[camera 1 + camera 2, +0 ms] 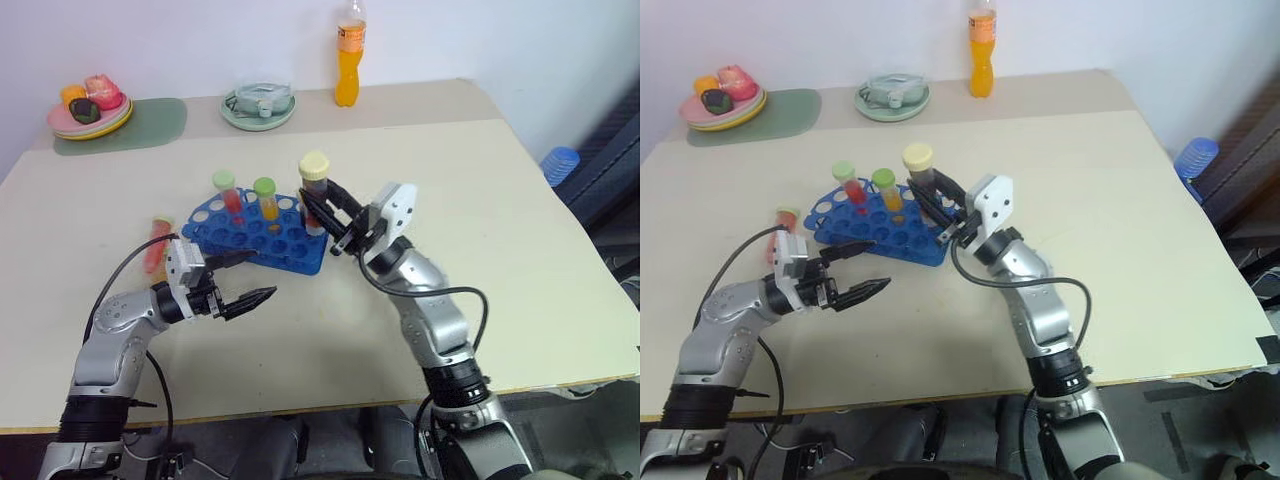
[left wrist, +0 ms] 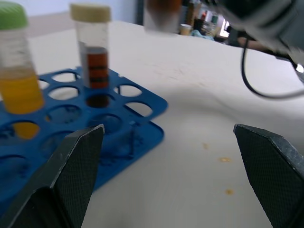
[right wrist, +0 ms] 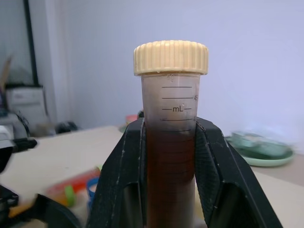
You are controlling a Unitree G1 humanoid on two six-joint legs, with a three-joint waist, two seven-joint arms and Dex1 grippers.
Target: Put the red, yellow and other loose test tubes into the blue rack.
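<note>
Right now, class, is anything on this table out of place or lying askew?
A red and an orange test tube lie flat on the table beside the blue rack, while others stand upright in it. The right gripper holds a brown tube above the rack. Nothing looks spilled.

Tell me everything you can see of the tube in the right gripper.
The brown tube is clear plastic with a ribbed cream screw cap and printed mL marks, filled with dark brown liquid to just below the marks. It stands upright, clamped between the right gripper fingers, held above the near right end of the blue rack, not yet in a hole.
</note>
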